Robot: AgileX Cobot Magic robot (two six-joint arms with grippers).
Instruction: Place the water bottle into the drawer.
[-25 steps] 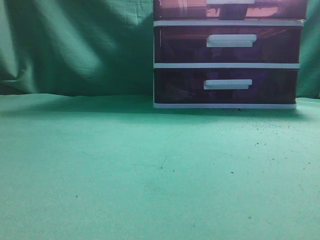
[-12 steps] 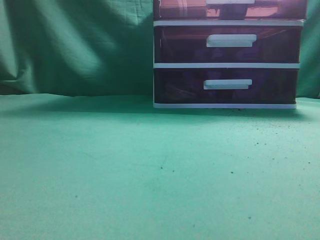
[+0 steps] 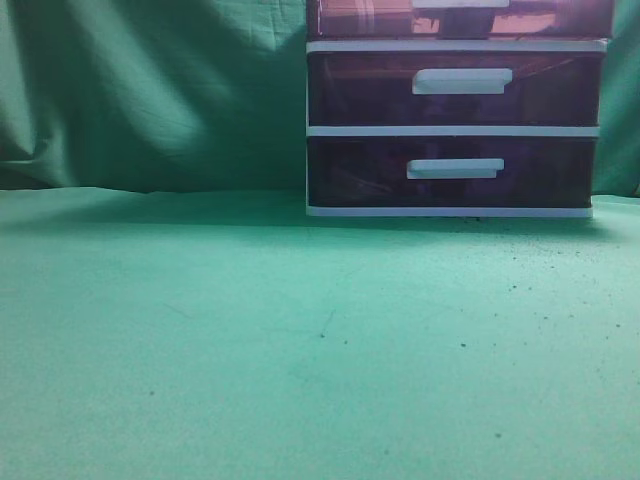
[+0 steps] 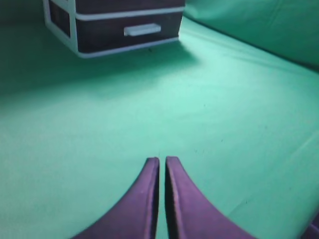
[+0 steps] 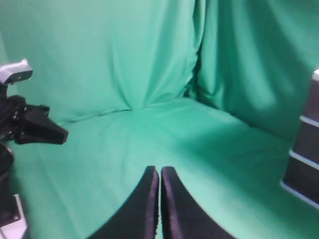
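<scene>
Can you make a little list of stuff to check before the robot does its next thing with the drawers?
1. Bottle found: not ok, no bottle shows in any view.
2. Drawer open: not ok, the bottom drawer and middle drawer look shut.
3. Left gripper ready to grab: not ok, its jaws are shut and hold nothing.
4. Right gripper ready to grab: not ok, shut and empty too.
5. Way to the cabinet: ok, only bare green cloth in front.
</scene>
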